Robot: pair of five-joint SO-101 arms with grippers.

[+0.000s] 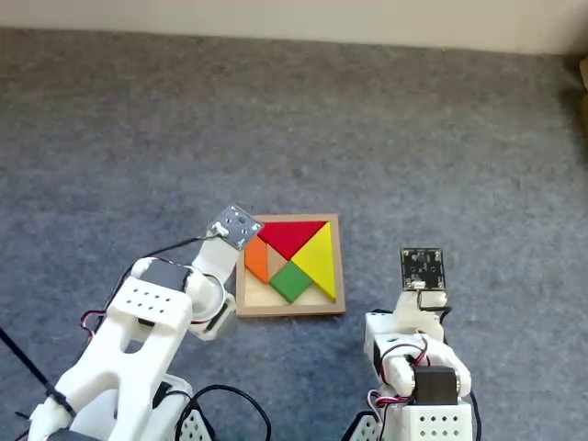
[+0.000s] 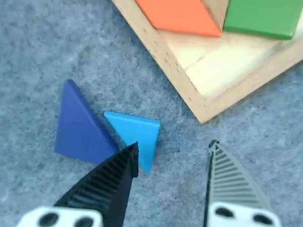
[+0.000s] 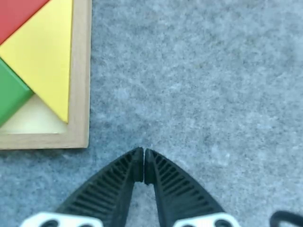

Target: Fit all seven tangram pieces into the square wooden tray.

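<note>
— Entry one: your left gripper?
— Left gripper: jaws spread, empty. One tip overlaps the light blue triangle, which lies on the carpet just beside the dark blue triangle, off the tray corner. You look lined up for a pick.
— Entry two?
— Right gripper: closed on nothing, beside the tray, likely kept clear.
— Tray contents?
— Red triangle, yellow triangle, green square, orange parallelogram. The bare corner likely suits your blues.

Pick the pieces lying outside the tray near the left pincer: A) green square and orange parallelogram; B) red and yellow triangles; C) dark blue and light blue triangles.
C: the dark blue triangle and light blue triangle lie on the grey surface beside the tray, by the left pincer.
</note>
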